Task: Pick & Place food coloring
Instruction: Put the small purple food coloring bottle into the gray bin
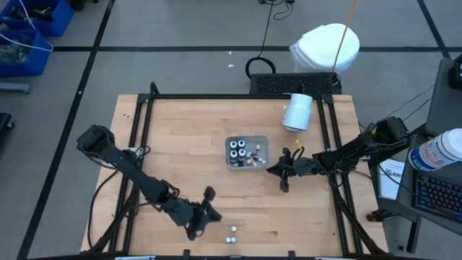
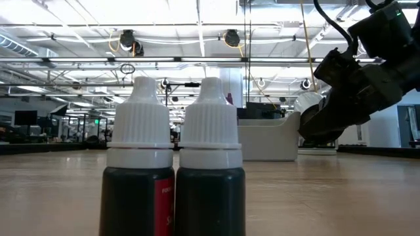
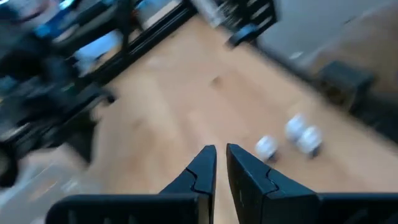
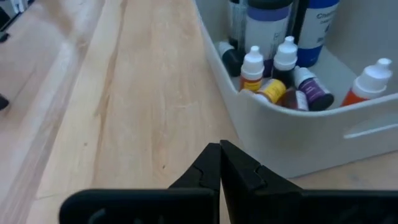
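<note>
Food coloring bottles (image 4: 280, 78) lie in a grey rectangular tray (image 1: 247, 152) near the middle of the wooden table (image 1: 180, 144), while three more white-capped dropper bottles (image 1: 231, 234) stand together near the table's front edge, close before the low camera. Left gripper (image 1: 209, 206) hovers just beside these three bottles, its fingers (image 3: 208, 165) nearly together with a slim gap and holding nothing. Right gripper (image 4: 221, 152), fingers pressed closed and empty, sits low over the table just outside the tray's wall; a white cylinder (image 1: 297, 111) lies farther back.
</note>
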You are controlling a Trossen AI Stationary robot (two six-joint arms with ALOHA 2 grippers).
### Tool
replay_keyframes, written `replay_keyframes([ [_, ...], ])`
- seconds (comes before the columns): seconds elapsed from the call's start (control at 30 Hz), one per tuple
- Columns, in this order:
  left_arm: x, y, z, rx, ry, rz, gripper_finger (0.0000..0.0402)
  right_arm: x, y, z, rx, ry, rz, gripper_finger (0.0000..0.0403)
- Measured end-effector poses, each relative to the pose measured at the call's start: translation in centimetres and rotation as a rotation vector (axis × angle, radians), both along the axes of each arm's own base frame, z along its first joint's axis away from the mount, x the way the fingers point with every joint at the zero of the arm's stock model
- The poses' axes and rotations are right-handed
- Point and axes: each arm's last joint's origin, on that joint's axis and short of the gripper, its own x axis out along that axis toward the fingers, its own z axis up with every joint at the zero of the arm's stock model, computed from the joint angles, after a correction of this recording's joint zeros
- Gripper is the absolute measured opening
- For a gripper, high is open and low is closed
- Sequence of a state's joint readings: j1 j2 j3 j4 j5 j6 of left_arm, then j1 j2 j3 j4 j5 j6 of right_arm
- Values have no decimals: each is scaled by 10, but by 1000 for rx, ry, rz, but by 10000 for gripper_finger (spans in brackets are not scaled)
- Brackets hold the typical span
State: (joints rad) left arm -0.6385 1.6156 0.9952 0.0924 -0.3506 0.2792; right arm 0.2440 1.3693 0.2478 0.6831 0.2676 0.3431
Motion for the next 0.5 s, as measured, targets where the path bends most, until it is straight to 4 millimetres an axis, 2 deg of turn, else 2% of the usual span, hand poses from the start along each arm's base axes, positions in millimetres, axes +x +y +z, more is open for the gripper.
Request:
replay_keyframes([
  [0.13,-20,20,3,49,-11,85,46,1,1,2,-9,-26,-10,0],
  [0.27,-45,48,0,-22,-70,122,46,4,7,7,-32,-46,29,0],
  [0.4,-65,74,-9,-84,-152,196,46,15,21,18,-36,-51,87,0],
  [0.5,-72,90,-15,-94,-195,266,46,26,36,32,-60,-23,130,0],
])
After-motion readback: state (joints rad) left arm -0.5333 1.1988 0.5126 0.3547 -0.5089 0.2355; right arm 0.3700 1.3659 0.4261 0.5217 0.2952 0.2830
